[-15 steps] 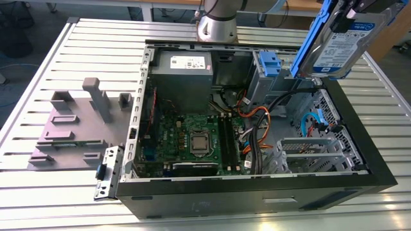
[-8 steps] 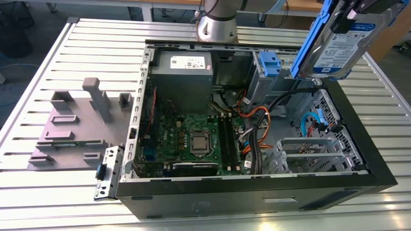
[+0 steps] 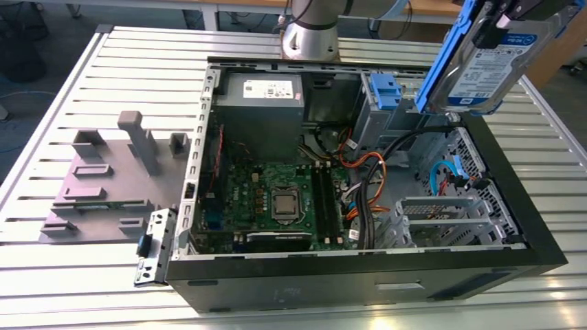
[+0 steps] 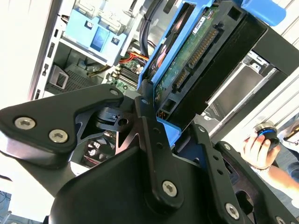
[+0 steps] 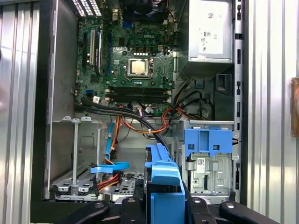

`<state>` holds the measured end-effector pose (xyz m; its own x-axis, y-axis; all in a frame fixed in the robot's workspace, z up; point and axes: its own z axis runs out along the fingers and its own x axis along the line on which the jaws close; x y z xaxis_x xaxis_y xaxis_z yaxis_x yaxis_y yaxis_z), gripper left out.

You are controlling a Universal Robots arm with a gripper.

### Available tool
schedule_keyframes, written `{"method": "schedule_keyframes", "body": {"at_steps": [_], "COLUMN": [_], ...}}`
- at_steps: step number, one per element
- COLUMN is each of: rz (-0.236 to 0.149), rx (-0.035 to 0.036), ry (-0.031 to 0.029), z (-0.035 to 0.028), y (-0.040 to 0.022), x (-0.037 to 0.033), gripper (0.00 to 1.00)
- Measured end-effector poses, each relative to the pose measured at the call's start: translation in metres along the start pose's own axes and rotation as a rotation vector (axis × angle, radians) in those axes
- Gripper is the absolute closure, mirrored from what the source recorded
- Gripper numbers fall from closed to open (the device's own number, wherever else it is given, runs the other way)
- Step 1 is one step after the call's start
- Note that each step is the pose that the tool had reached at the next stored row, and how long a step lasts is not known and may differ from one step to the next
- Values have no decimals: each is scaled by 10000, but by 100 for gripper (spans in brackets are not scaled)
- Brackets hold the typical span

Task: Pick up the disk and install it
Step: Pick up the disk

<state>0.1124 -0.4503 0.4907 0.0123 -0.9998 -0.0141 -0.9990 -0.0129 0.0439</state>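
The disk (image 3: pixel 482 62), silver with a white-and-blue label in a blue carrier, hangs tilted on edge in the air above the far right corner of the open computer case (image 3: pixel 541 240). My gripper (image 3: pixel 513 10) is shut on it from above. In the second wrist view the black fingers (image 4: pixel 149 126) clamp the carrier, and the disk (image 4: pixel 196 56) shows its green circuit board and connector. The first wrist view has the carrier's blue edge (image 5: pixel 163 177) between the fingers, above the case floor beside the grey drive bay (image 5: pixel 210 172).
A blue bracket (image 3: pixel 383 89) sits on the drive bay near the power supply box (image 3: pixel 261 93). Motherboard (image 3: pixel 275 199) and cable bundles (image 3: pixel 367 172) lie inside the case. A grey fixture (image 3: pixel 110 179) stands on the slatted table at the exterior view's left. A person's hand (image 4: pixel 257 147) is nearby.
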Motion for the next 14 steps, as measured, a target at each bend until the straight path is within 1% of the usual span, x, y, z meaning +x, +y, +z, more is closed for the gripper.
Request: {"method": "schedule_keyframes", "body": {"at_steps": [14], "rz": [0], "rx": [0], "ry": [-1], "z": [0], "y": [0], "x": [27], "gripper": [64]}}
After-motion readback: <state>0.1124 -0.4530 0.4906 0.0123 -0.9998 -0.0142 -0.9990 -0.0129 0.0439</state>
